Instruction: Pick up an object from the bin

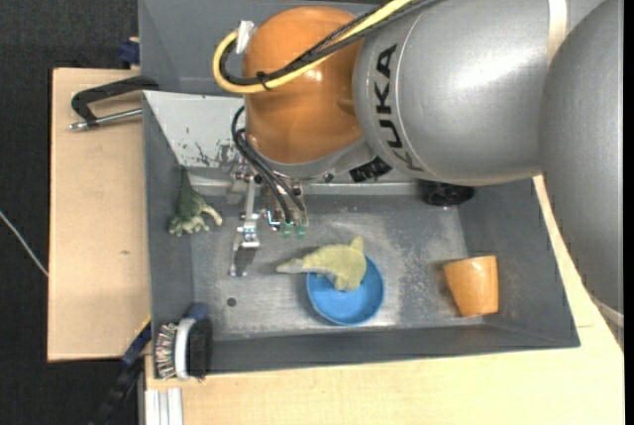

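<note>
The fingers [242, 240] stand apart with nothing clamped between them, hanging low over bare grey floor in the left half of the bin [416, 250]. The gripper [265, 248] points down from under the orange cover [297, 86] of the wrist. Nearest to it is a pale yellow-green toy animal [329, 261], just to the right and a little nearer than the fingers. Its thin tip reaches toward the right finger but lies outside the gap, not between the two. The toy's body rests across the far-left edge of a round blue dish [349, 302], which sits against the near wall. To the left of the fingers, apart from them, a small green dinosaur [192, 213] stands close to the left wall. Well off to the right, an orange cup [472, 284] lies tilted near the bin's near right corner. The big silver arm [475, 66] reaches in from the right, over the far side of the bin.
</note>
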Controlling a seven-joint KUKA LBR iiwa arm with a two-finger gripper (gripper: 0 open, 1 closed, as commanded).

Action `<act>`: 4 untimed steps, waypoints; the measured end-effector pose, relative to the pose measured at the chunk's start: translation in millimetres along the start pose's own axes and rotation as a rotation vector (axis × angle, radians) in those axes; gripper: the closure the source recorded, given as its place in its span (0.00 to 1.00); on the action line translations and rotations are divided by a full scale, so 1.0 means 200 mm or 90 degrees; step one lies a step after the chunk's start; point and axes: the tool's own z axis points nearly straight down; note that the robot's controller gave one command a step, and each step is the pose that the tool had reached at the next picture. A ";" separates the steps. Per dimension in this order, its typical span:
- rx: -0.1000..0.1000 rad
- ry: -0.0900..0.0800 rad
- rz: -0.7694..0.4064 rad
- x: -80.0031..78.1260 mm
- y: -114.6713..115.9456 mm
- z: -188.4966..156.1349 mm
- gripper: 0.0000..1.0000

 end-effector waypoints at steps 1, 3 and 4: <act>0.002 0.000 -0.004 0.07 -0.42 0.46 0.00; -0.001 -0.009 -0.212 0.01 -0.79 0.67 1.00; 0.003 -0.015 -0.341 0.04 -0.93 -0.05 1.00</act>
